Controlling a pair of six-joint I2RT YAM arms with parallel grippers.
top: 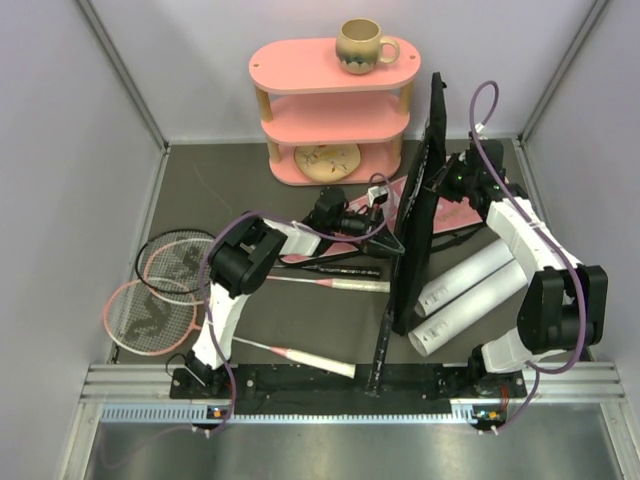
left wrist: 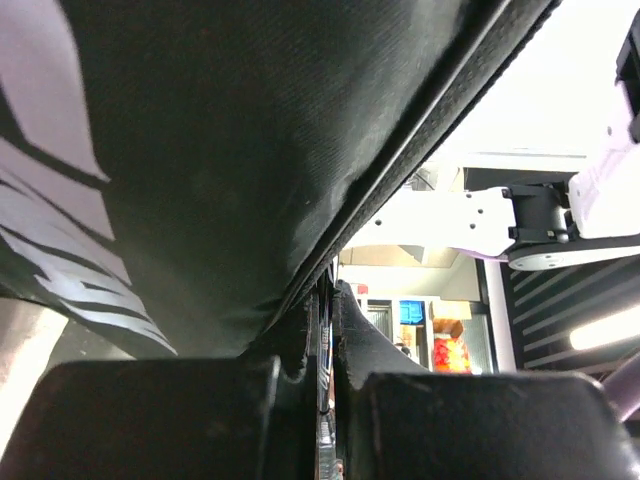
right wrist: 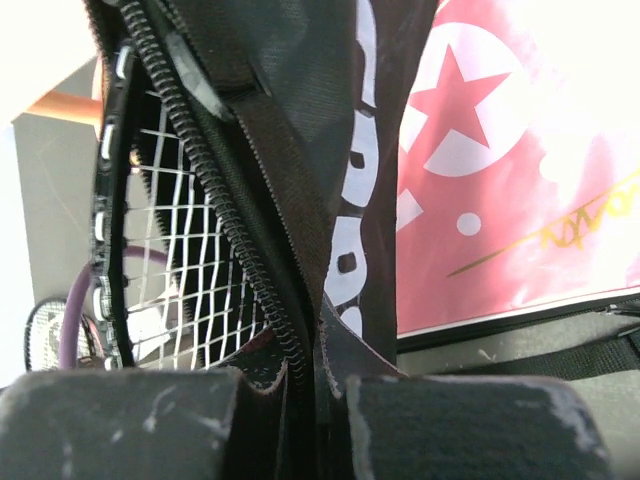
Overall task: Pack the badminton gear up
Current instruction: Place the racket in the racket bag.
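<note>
The black bag (top: 425, 200) stands on edge, held up between both grippers. My left gripper (top: 392, 240) is shut on the bag's edge; the bag (left wrist: 200, 150) fills its wrist view. My right gripper (top: 440, 185) is shut on the bag's open zipper edge (right wrist: 300, 330). A black racket with white strings (right wrist: 180, 250) sits inside the bag, and its handle (top: 378, 355) sticks out below. The pink bag (top: 455, 215) lies flat behind and also shows in the right wrist view (right wrist: 520, 180). Two white tubes (top: 480, 290) lie at the right.
Two pink-framed rackets (top: 150, 320) and a black-framed racket (top: 180, 260) lie at the left, their handles (top: 320, 362) pointing right. The pink three-tier shelf (top: 330, 110) stands at the back with a beige mug (top: 362, 45) on top. The side walls are close.
</note>
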